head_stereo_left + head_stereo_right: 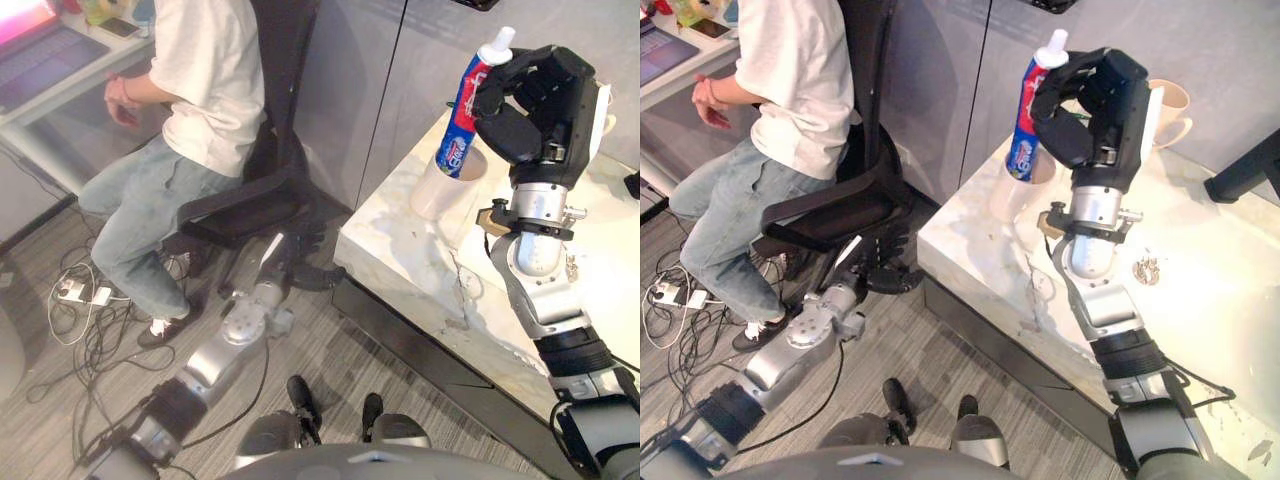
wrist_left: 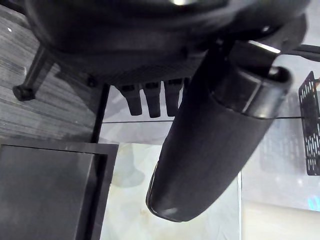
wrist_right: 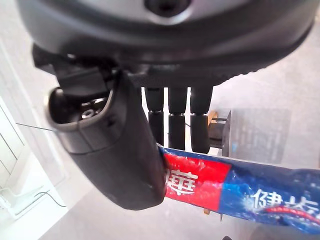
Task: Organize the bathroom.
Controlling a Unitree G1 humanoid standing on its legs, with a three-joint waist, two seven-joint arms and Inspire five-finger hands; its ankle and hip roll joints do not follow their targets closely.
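My right hand (image 1: 540,100) is raised over the marble counter (image 1: 400,250), shut on a red-and-blue toothpaste tube (image 1: 465,110) with a white cap pointing up. The tube's lower end hangs at the mouth of a white cup (image 1: 440,190) on the counter's near corner; I cannot tell whether it touches the cup. In the right wrist view the thumb (image 3: 125,150) and fingers pinch the tube (image 3: 225,190). My left hand (image 1: 283,258) hangs low beside the office chair, fingers relaxed and holding nothing.
A person (image 1: 190,90) sits on a black office chair (image 1: 270,180) at the left, close to my left arm. Cables and a power strip (image 1: 80,295) lie on the floor. A beige mug (image 1: 1170,108) and a small metal item (image 1: 1145,268) are on the counter.
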